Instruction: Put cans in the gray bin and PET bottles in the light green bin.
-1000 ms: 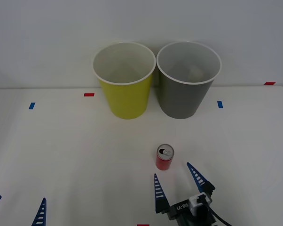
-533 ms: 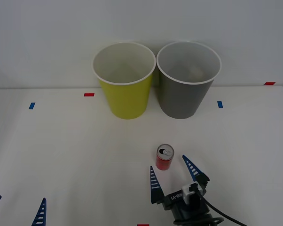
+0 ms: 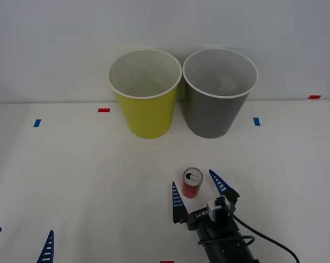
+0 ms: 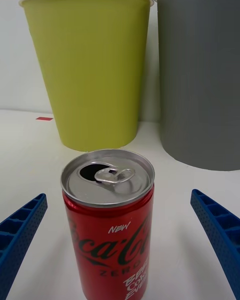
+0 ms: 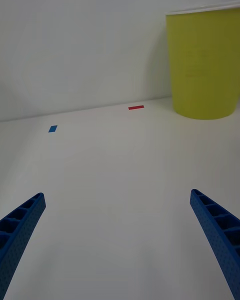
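One can point(image 3: 191, 183) upright between spread right gripper point(image 3: 198, 189) fingers.

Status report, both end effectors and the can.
Right end effector open, straddling upright red can. Left end effector open, parked near table edge. Path to gray bin unobstructed.

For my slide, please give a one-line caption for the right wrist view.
Open right gripper straddling an upright small red drink can, with the yellow-green bin and dark gray bin behind.
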